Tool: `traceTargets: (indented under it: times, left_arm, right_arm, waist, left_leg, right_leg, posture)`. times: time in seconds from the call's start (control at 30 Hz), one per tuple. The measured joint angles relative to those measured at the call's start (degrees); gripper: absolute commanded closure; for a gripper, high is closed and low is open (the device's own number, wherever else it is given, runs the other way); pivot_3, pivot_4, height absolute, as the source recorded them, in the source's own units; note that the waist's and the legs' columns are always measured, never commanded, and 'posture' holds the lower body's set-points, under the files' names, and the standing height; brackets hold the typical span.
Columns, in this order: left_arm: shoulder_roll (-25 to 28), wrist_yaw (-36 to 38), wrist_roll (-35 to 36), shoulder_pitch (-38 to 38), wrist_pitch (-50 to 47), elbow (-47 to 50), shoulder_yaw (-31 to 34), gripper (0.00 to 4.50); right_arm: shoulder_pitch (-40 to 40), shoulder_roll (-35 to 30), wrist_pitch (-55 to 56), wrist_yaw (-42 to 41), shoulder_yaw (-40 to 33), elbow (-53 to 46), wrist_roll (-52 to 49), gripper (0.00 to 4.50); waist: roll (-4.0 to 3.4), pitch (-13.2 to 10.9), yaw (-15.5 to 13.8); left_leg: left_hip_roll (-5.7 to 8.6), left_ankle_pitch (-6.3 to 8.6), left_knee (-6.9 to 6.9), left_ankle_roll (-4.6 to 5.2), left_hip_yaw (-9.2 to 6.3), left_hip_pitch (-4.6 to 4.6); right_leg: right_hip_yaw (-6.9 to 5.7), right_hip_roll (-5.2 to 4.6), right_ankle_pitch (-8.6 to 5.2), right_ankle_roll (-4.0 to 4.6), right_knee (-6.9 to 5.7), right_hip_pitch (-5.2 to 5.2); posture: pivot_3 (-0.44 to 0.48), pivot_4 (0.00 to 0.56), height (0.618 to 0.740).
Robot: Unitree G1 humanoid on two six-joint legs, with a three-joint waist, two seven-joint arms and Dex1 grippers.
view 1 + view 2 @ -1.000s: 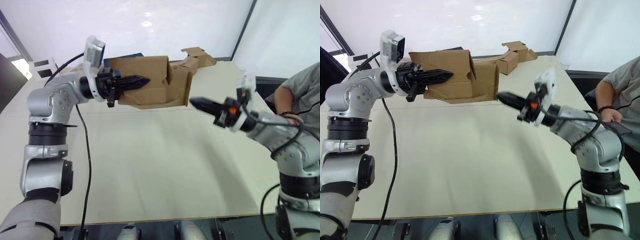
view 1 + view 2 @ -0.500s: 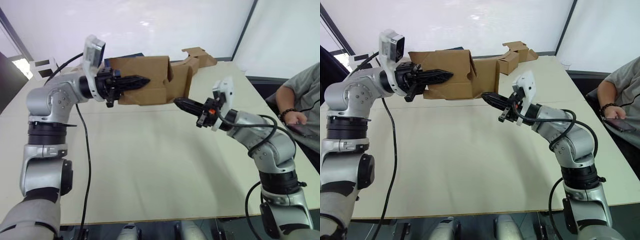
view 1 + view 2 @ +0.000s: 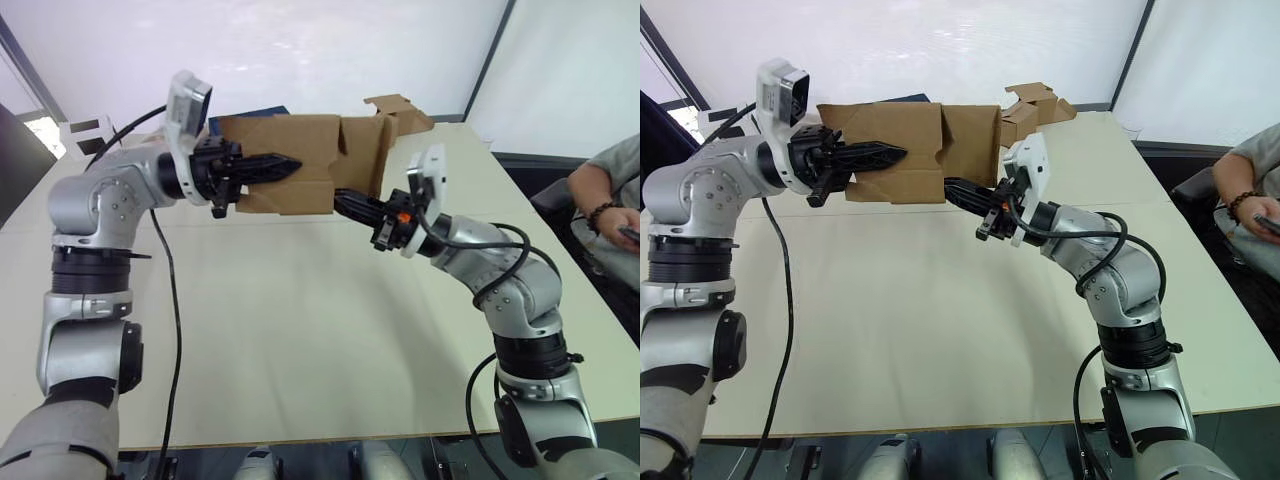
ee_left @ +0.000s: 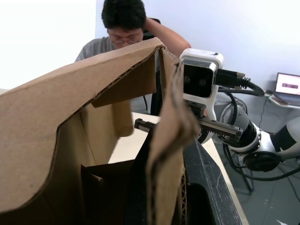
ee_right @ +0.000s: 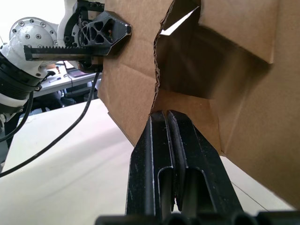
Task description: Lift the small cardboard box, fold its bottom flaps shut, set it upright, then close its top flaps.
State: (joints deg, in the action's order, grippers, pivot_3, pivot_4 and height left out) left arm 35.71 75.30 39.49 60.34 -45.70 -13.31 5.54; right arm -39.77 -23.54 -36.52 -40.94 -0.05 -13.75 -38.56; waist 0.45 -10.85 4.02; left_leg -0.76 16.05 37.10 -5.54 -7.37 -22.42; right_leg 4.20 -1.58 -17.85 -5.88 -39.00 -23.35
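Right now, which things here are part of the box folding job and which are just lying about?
In the job:
- small cardboard box, held off the table by the left gripper
- its open flaps
- right gripper, jaws closed, tips at the box's lower edge

Lying about:
- loose cardboard pieces at the table's far edge
- white box at the far left
- seated person

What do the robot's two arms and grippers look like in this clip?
Both arms are silver-grey metal with dark bands at the joints, and loose black cables run along them. Each wrist carries a white camera block. The left gripper and right gripper have slim black fingers; an orange spot shows near the right wrist.
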Motion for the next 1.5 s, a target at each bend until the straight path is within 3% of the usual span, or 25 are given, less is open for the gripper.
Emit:
traceTargets:
  times: [0.13, 0.23, 0.33, 0.43, 0.63, 0.83, 0.97, 1.1, 1.27, 1.5]
  left_arm:
    - [-0.07, -0.46, 0.01, -0.01, 0.02, 0.05, 0.01, 4.50]
    - [0.31, -0.61, 0.02, -0.07, 0.04, 0.04, 0.55, 4.50]
    - [0.43, -0.49, 0.03, -0.06, 0.04, 0.03, 0.57, 4.50]
    - [0.63, -0.34, 0.03, -0.05, 0.09, -0.09, 0.57, 4.50]
    - [0.50, -0.29, 0.03, 0.16, 0.25, -0.50, 0.58, 4.50]
    - [-0.01, -0.34, 0.03, 0.21, 0.28, -0.57, 0.51, 4.50]
    - [0.14, -0.44, 0.01, 0.27, 0.39, -0.80, 0.53, 4.50]
    - [0.23, -0.47, -0.03, 0.67, 0.56, -1.54, 0.55, 4.50]
    - [0.19, -0.45, -0.04, 0.73, 1.21, -2.03, 0.52, 4.50]
    - [-0.66, -0.40, -0.19, 0.78, 1.62, -2.45, 0.08, 4.50]
  right_arm:
    - [0.00, -2.41, -2.40, -1.45, -1.12, -0.23, -2.50, 4.45]
    - [-0.28, -5.05, -5.40, -1.30, -7.05, -0.39, -7.23, 4.45]
    - [-2.24, -7.08, -10.93, 0.63, -16.32, 1.07, -18.44, 4.45]
    - [-2.41, -7.58, -10.99, 1.93, -19.46, 3.81, -20.24, 4.45]
    - [-4.62, -4.97, 0.94, 6.26, -15.65, 16.09, -6.00, 4.45]
    - [-8.12, 1.15, 7.59, 5.86, -9.52, 22.65, 1.35, 4.45]
    - [-6.62, 3.03, 4.54, 3.37, -9.15, 18.86, -2.58, 4.45]
    - [-2.38, 3.94, -2.57, 2.42, -11.05, 10.64, -12.63, 4.45]
    - [-1.10, 6.33, -6.93, 6.57, -14.22, 6.14, -21.17, 4.45]
    - [-0.17, 10.89, -6.98, 11.30, -13.04, 4.43, -23.60, 4.45]
  waist:
    - [0.00, 0.00, -0.15]
    - [0.00, 0.00, -0.16]
    - [0.00, -0.01, -0.09]
    - [0.00, 0.00, 0.00]
    - [-0.01, -0.01, 0.21]
    - [-0.01, -0.01, 0.24]
    - [-0.01, -0.01, -0.18]
    - [-0.01, -0.01, -0.01]
    - [-0.01, -0.01, 0.16]
    - [-0.02, -0.01, -0.04]
  left_leg:
    - [0.01, 0.00, 0.01, 0.01, 0.00, -0.01]
    - [0.01, 0.02, 0.01, 0.04, 0.00, -0.02]
    - [0.00, 0.06, 0.00, 0.10, 0.00, -0.01]
    - [0.00, 0.06, 0.00, 0.11, 0.01, 0.00]
    - [0.00, 0.04, -0.03, 0.07, 0.08, 0.02]
    - [0.00, -0.09, -0.02, -0.16, 0.08, 0.01]
    - [0.01, -0.10, -0.01, -0.18, 0.05, -0.04]
    - [0.01, -0.10, 0.01, -0.17, 0.04, -0.02]
    - [-0.02, -0.07, -0.02, -0.12, 0.03, 0.01]
    - [0.00, -0.07, 0.00, -0.13, 0.04, -0.01]
  right_leg:
    - [-0.01, -0.02, 0.00, 0.00, 0.01, 0.00]
    - [-0.01, -0.03, 0.00, 0.00, 0.01, 0.01]
    - [-0.01, -0.01, 0.00, 0.00, 0.01, 0.01]
    - [0.00, 0.00, 0.00, 0.00, 0.01, 0.02]
    - [0.06, 0.02, 0.00, 0.00, -0.01, -0.05]
    - [0.06, 0.01, 0.00, 0.00, -0.02, -0.05]
    - [0.02, -0.03, 0.00, 0.00, 0.00, -0.03]
    - [0.02, -0.04, 0.00, 0.00, -0.01, -0.01]
    - [0.02, 0.02, 0.00, 0.00, -0.04, -0.02]
    - [0.02, -0.01, 0.00, 0.00, -0.04, -0.02]
  posture:
    - [0.000, 0.150, 0.740]
    - [0.000, 0.150, 0.740]
    - [0.000, 0.150, 0.740]
    - [0.000, 0.150, 0.740]
    - [0.000, 0.150, 0.740]
    - [0.000, 0.150, 0.740]
    - [0.000, 0.150, 0.740]
    - [0.000, 0.150, 0.740]
    - [0.000, 0.150, 0.740]
    - [0.000, 0.150, 0.740]
